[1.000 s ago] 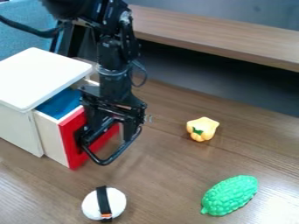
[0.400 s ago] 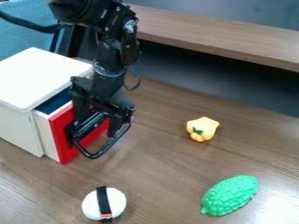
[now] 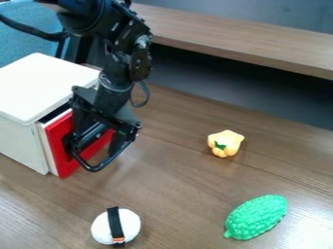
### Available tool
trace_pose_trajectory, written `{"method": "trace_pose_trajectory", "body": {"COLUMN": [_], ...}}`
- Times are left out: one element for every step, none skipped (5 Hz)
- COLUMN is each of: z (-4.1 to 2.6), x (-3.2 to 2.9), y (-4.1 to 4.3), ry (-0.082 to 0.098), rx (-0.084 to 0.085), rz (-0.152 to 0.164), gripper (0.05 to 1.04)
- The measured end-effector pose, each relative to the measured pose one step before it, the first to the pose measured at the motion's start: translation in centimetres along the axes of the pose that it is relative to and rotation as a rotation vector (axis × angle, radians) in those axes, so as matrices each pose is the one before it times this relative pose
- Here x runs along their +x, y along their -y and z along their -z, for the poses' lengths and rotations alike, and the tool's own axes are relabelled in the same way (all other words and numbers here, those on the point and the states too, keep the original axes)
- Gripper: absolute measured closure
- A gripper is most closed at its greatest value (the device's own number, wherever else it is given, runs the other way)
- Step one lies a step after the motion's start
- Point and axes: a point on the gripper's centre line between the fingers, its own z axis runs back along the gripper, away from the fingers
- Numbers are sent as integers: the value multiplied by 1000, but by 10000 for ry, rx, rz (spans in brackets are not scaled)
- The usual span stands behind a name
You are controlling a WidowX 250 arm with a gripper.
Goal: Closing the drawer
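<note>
- the drawer [image 3: 64,167], the thing of this task, was at about 9 o'clock of the view, its red front standing a little out from the white cabinet [image 3: 46,85], so it was nearly closed but not fully.
- the gripper [image 3: 96,145] hung at 9 o'clock, close before this red front; whether it really touched, i could not tell. how far it was open i also could not tell, and i did not see any object held by it.
- in my judgement, the first risk was an uneven push: the arm bore more on one side of the front, and because of this the drawer could turn in its frame and jam.
- a second risk: if the push was too strong, the light-looking cabinet could slide toward 9 or 10 o'clock instead of the drawer going in.
- also the push could end too early, and a thin gap would remain.
- the yellow toy [image 3: 226,143] at 4 o'clock, the green toy [image 3: 255,217] at 5 o'clock and the white toy [image 3: 132,225] at 7 o'clock lay apart from the drawer, so they seemed hardly in danger.
- about writing: small pale marks were on the arm [image 3: 117,80], but i could read no brand, label or word.
</note>
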Motion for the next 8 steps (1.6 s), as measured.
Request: {"method": "trace_pose_trajectory", "body": {"z": [727, 177, 25, -3, -1269, -2481, -2026, -1026], "x": [-95, 137, 24, 21, -866, 142, -430, -403], "y": [-1331, -243, -25, 1008, 1932, 1608, 1139, 971], "ry": [-129, -32, -62, 81, 243, 680, 337, -8], "rx": [-95, 21, -68, -690, -1096, -744, -484, -575], "rz": [-303, 1, -21, 271, 439, 289, 119, 90], "gripper": [84, 84, 84, 84, 84, 84, 84, 84]}}
